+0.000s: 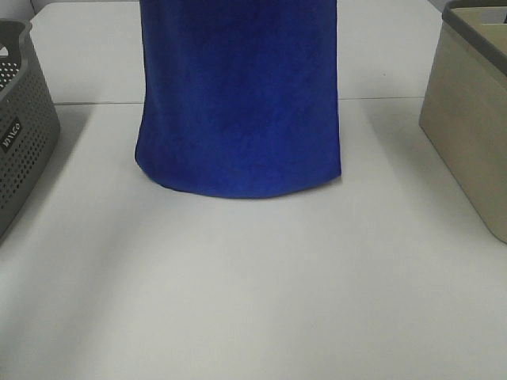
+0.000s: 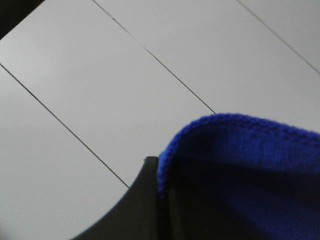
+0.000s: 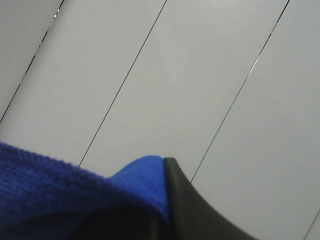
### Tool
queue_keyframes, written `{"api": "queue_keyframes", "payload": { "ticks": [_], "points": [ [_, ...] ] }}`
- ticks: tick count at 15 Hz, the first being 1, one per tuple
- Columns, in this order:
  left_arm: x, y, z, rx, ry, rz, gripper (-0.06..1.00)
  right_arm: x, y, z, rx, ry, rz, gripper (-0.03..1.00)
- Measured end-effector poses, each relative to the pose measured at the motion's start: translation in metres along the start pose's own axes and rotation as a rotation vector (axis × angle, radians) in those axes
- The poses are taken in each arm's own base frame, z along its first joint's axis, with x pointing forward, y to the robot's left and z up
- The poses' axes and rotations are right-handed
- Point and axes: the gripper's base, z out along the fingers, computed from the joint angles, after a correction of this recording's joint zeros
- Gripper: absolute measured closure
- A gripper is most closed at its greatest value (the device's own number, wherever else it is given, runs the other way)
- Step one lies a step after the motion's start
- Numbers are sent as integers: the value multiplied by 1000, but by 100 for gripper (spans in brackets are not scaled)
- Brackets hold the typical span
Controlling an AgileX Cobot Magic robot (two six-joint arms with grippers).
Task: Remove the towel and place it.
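Note:
The royal-blue towel [image 1: 238, 103] hangs upright in the middle of the exterior high view. Its top runs out of frame and its lower hem curves just over the white table [image 1: 253, 301]; I cannot tell if it touches. Neither gripper shows in that view. In the left wrist view my left gripper [image 2: 162, 187] is shut on a stitched edge of the towel [image 2: 250, 165], with one dark finger [image 2: 135, 210] showing. In the right wrist view my right gripper [image 3: 162, 202] is shut on another part of the towel [image 3: 55, 195], beside a dark finger [image 3: 192, 210].
A dark grey perforated basket [image 1: 20, 119] stands at the left edge of the table. A beige bin [image 1: 467, 134] with a dark rim stands at the right edge. Both wrist views look out at white panels with thin dark seams.

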Motion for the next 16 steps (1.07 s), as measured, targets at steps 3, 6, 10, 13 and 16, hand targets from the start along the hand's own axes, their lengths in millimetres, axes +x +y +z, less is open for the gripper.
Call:
{"api": "queue_keyframes", "payload": {
  "ticks": [3,6,10,13,16],
  "points": [
    [17,18,36,-157,-113,13,94,2,-10,55,71,-83,37,95],
    [14,25,57,-241,-190,-19,94,2,-38,72,133,-109,80,95],
    [59,-24,73,-63,62,-141,94,72,-42,81,57,206,184,95],
    [62,-66,71,126,280,-167,94,109,-26,73,-71,526,251,95],
    [38,-99,49,396,594,-179,94,110,-18,41,-251,903,286,95]
  ]
}}
